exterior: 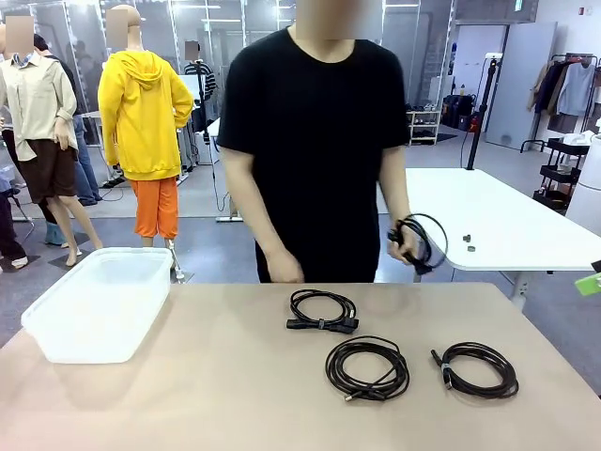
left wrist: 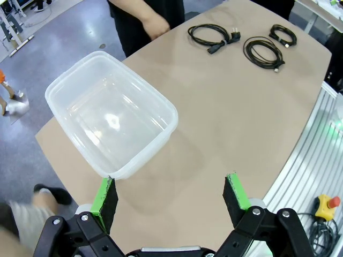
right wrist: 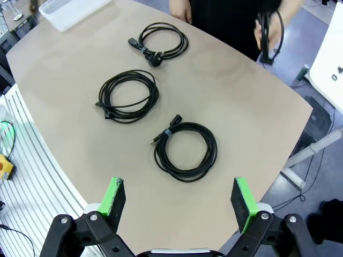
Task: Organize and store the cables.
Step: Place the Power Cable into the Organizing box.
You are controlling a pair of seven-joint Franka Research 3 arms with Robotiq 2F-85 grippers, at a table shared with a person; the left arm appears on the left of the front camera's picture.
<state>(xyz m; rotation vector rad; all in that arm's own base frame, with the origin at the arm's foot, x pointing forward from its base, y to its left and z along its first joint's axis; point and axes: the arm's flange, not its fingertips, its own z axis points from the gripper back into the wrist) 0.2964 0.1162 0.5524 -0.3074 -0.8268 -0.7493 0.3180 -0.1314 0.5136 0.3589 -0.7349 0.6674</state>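
Observation:
Three coiled black cables lie on the tan table: one with plugs (exterior: 322,310) at the middle far side, one (exterior: 367,367) in front of it, and one (exterior: 480,368) to the right. The person behind the table holds another coiled cable (exterior: 418,242) in one hand, off the table's far edge. From high above the table, my right gripper (right wrist: 178,199) stands open short of the nearest coil (right wrist: 185,150). My left gripper (left wrist: 171,195) is open too, above bare table beside the clear plastic bin (left wrist: 110,112), with the cables (left wrist: 213,37) far off.
The empty clear bin (exterior: 100,301) sits at the table's left side. A white table (exterior: 507,216) stands behind on the right. The tan table's near half (exterior: 235,395) is bare. A metal rail and a yellow stop button (left wrist: 325,206) lie off the table's edge.

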